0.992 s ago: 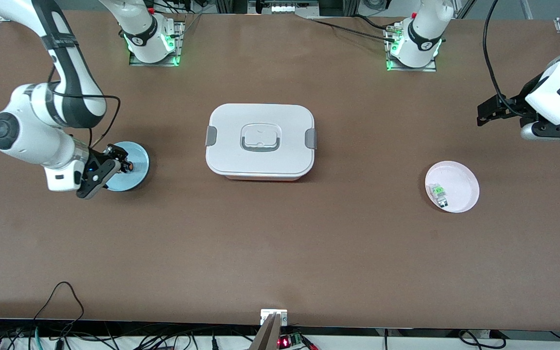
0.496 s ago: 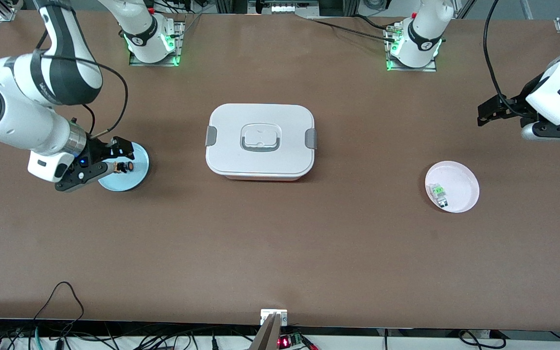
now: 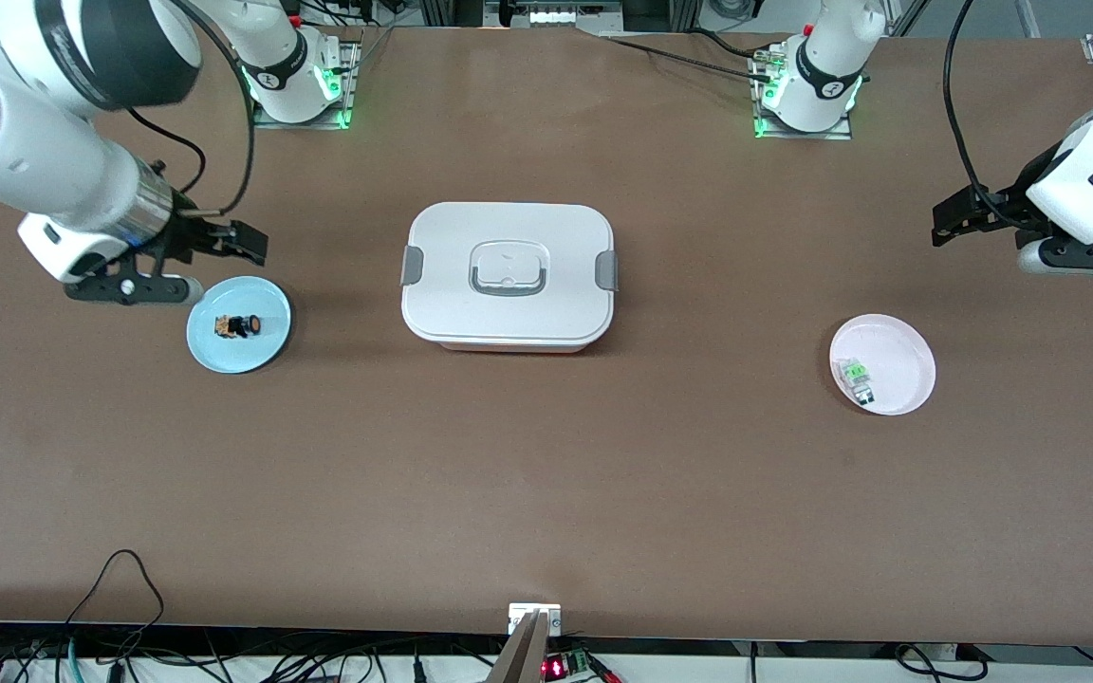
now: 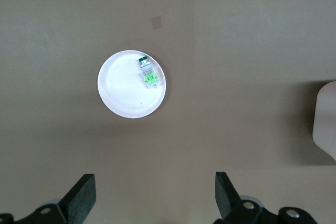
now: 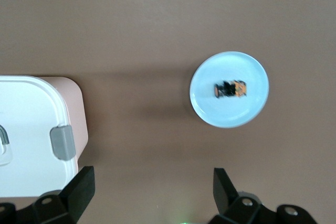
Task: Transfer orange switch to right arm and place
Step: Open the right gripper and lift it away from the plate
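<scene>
The orange switch (image 3: 238, 325), a tiny black block with orange ends, lies on its side on a light blue plate (image 3: 267, 332) at the right arm's end of the table. The right wrist view shows the orange switch (image 5: 230, 88) in the middle of that plate (image 5: 210, 106). My right gripper (image 3: 245, 245) hangs open and empty over the table, just off the plate's rim on the side of the robots' bases; from the wrist the right gripper (image 5: 152, 174) has only bare table between its fingers. My left gripper (image 3: 947, 223) waits open and empty, high over the left arm's end of the table.
A closed white lunch box (image 3: 509, 275) with grey clips stands mid-table. A pale pink plate (image 3: 907, 351) holding a small white-and-green part (image 3: 858, 378) sits toward the left arm's end. The left wrist view shows that plate (image 4: 123, 95) and part (image 4: 148, 73).
My right gripper has lifted off the blue plate and drawn back toward the bases' side. The orange switch stays on the plate. The left arm has not moved.
</scene>
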`<action>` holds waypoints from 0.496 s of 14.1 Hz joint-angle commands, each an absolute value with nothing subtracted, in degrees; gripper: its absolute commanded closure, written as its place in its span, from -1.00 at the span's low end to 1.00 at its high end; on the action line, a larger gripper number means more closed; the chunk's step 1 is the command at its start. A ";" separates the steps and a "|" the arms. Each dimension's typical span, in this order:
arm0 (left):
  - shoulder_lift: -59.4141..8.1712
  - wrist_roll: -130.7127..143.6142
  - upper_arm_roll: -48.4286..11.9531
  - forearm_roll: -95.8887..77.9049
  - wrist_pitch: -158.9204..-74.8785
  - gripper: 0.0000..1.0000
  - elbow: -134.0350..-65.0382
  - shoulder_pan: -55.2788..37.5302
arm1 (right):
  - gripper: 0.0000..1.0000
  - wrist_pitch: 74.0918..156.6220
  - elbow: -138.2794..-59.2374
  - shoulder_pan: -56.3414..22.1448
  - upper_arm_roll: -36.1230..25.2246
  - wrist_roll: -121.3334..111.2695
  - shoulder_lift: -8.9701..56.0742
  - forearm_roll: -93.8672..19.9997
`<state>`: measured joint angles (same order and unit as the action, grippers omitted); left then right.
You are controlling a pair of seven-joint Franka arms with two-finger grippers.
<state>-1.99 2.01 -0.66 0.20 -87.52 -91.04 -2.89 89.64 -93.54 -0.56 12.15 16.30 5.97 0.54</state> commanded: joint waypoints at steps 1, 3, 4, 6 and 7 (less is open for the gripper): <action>-1.76 2.02 -0.88 0.97 -87.28 -1.00 -90.88 -2.72 | -1.00 83.07 -87.47 0.61 9.42 17.23 6.94 2.63; -1.76 2.02 -0.88 0.97 -87.28 -1.00 -90.97 -2.72 | -1.00 81.40 -86.75 0.62 8.18 17.14 6.86 5.87; -1.76 2.02 -0.88 0.97 -87.28 -1.00 -90.97 -2.72 | -1.00 81.30 -86.05 0.79 8.09 17.23 6.86 6.76; -1.84 2.02 -0.88 0.97 -87.28 -1.00 -90.97 -2.72 | -1.00 82.00 -86.13 0.88 5.73 17.32 6.86 7.73; -1.76 2.02 -0.88 0.97 -87.28 -1.00 -90.97 -2.72 | -1.00 82.00 -86.57 0.79 3.89 15.66 6.86 7.91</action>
<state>-2.00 2.01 -0.66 0.20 -87.52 -91.04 -2.89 82.96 -87.60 0.88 6.28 16.50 6.21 6.81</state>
